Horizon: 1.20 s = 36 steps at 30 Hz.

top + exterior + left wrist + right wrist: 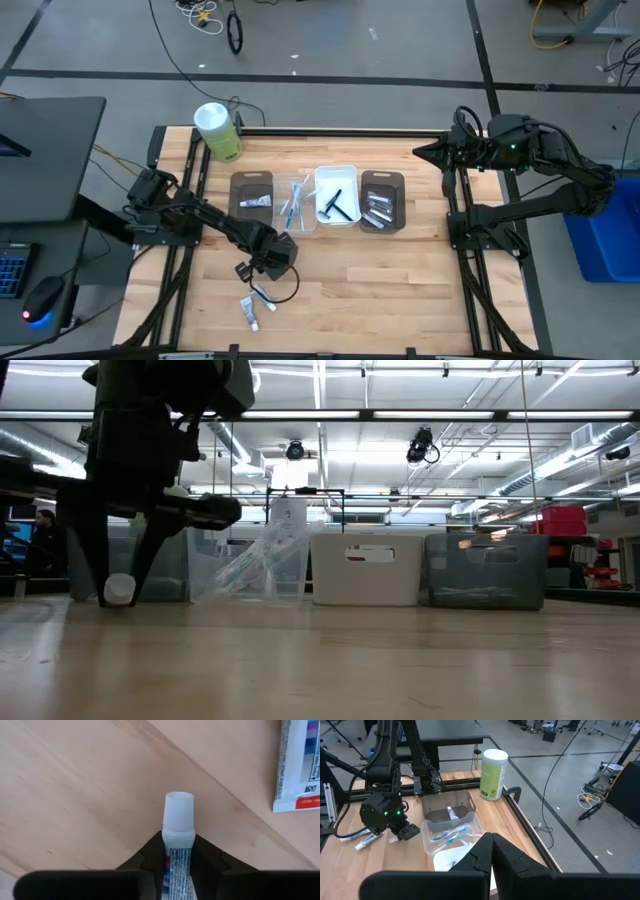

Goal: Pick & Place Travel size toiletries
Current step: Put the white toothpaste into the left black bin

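A mini toothpaste tube (177, 845) lies on the wooden table (400, 280) a little in front of its middle, left of centre, gripped between the fingers of the left gripper (178, 857) just below the white cap. The grip is best kept on the firm shoulder — the soft, glossy body would squash — and the lift made straight up. A second tube (249, 311) lies just beside. The right gripper (491, 851) is clenched empty above the trays.
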Each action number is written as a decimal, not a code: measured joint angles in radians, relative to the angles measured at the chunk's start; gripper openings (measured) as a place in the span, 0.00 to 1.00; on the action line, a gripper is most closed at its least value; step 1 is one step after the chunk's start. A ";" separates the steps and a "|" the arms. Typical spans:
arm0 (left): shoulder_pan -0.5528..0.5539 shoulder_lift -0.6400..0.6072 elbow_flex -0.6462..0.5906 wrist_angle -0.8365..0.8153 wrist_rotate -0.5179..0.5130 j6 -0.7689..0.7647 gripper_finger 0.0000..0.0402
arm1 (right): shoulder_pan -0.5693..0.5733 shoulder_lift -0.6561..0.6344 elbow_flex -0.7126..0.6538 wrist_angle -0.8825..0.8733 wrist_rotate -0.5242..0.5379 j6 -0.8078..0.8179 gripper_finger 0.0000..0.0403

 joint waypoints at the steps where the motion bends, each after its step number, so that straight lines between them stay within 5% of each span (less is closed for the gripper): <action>1: 0.000 0.000 0.003 0.000 0.000 0.000 0.19 | 0.000 0.000 0.000 0.000 0.000 0.000 0.03; 23: 0.032 0.000 0.329 -0.306 -0.057 -0.119 0.20 | 0.000 0.000 0.000 0.000 -0.001 -0.011 0.03; 36: 0.162 -0.086 0.355 -0.411 -0.119 -0.170 0.20 | 0.000 0.000 0.000 0.002 -0.001 -0.019 0.03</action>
